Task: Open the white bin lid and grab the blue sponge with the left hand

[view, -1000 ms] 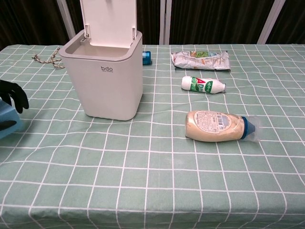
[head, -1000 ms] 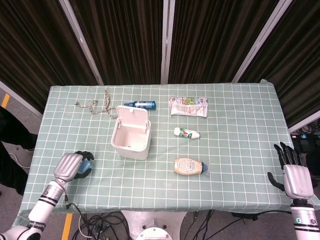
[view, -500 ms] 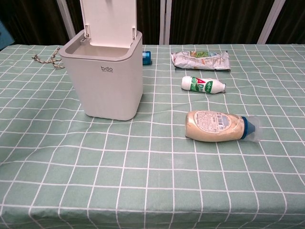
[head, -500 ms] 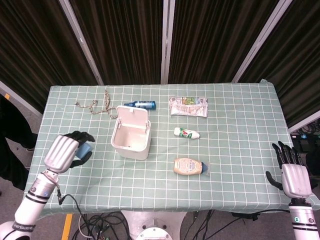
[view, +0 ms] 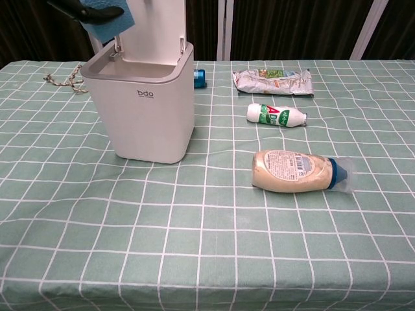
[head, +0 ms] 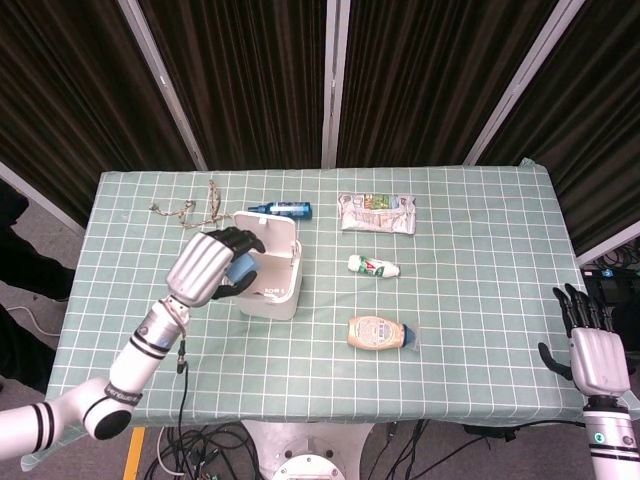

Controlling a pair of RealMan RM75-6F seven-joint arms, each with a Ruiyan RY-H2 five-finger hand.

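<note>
Blue sponge (view: 109, 17), white bin (view: 144, 107), green white-checked tablecloth (view: 207, 227), silver black-fingered left hand (head: 208, 266)

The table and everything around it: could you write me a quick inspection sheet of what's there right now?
Surface: table under a green checked cloth.
Job's things: white bin upright, lid raised; blue sponge held above the bin's opening.
Clutter: mayonnaise bottle, small white bottle, snack packet, blue tube, knotted cord.
Hands: left hand grips the sponge; right hand off the table's right edge, fingers apart, holding nothing.
Cables: a tangle on the floor at the table's near edge.
Surroundings: dark curtains behind.
</note>
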